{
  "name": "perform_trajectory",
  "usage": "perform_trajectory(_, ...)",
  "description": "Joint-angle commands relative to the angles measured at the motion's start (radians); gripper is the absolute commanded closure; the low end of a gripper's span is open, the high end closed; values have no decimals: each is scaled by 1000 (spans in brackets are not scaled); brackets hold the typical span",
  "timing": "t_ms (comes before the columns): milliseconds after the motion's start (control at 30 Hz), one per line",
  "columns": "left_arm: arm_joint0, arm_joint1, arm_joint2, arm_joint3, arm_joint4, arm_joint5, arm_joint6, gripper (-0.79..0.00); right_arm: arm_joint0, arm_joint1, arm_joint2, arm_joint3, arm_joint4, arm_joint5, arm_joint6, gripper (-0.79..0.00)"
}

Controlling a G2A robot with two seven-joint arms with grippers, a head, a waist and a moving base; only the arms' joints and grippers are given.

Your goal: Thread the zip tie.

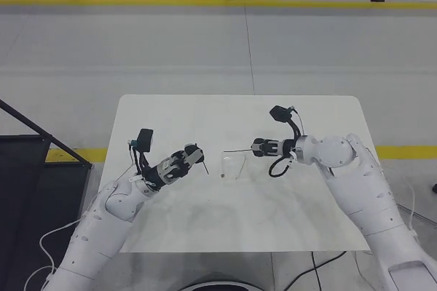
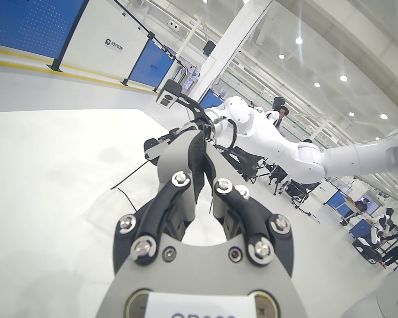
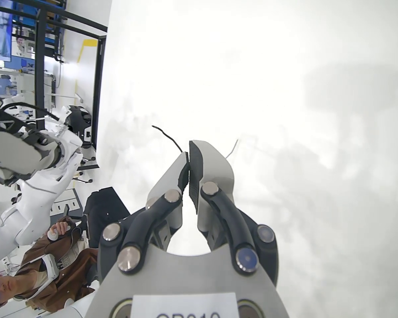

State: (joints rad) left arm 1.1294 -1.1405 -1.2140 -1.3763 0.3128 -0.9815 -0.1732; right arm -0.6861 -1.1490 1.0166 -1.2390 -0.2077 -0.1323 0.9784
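Right gripper (image 1: 255, 148) pinched shut on the zip tie (image 2: 130, 176), just to the right of the clear pouch (image 1: 231, 166), level with its far edge. Fingers (image 3: 172, 173) pressed together, the thin black strap clamped at their tips. Free length of the strap running out along the pouch's far edge, slanting downward, its slightly curled tip near the pouch's far left corner. Impossible to tell whether tip and pouch touch. Pouch itself flat on the white table (image 1: 167, 218), roughly midway between the two grippers. Left gripper (image 1: 194, 154) to the left of the pouch, near it but apart, likewise closed narrow, black pads (image 2: 195, 160) meeting along their length. Gripped there: a short dark strip (image 1: 205, 166), poking out past the fingertips on the side toward the pouch. Unclear whether a second tie or something else. Both gripper tips aimed at the pouch from opposite sides, well short of meeting. Short dark strip and zip tie apart, most of the pouch's width between them.
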Motion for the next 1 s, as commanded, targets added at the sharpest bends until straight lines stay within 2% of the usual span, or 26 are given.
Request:
perform_trajectory(0, 11, -1, -12, -25, 49, 26, 32, 0, -61, 18, 51, -84, -7, -2, 8, 0)
perform_trajectory(100, 30, -7, -27, -55, 173, 59, 114, 0, -149, 42, 120, -209, -18, 1, 16, 0)
perform_trajectory(167, 44, -13, -36, -74, 294, 110, 207, 0, -207, 55, 162, -293, -19, 0, 17, 0)
perform_trajectory(267, 67, -26, -17, -94, 466, 180, 355, 0, -291, 69, 219, -403, 2, -27, 2, 0)
perform_trajectory(400, 77, -39, 23, -91, 641, 261, 487, 0, -376, 80, 273, -493, 27, -57, -38, 0)
perform_trajectory(733, 77, -40, 26, -89, 648, 264, 492, 0, -386, 81, 278, -501, 34, -65, -37, 0)
perform_trajectory(900, 68, -51, 72, -91, 730, 371, 476, 0, -400, 80, 275, -519, 28, -64, -68, 0)
perform_trajectory(967, 58, -57, 91, -74, 740, 371, 495, 0, -410, 81, 275, -538, 30, -67, -77, 0)
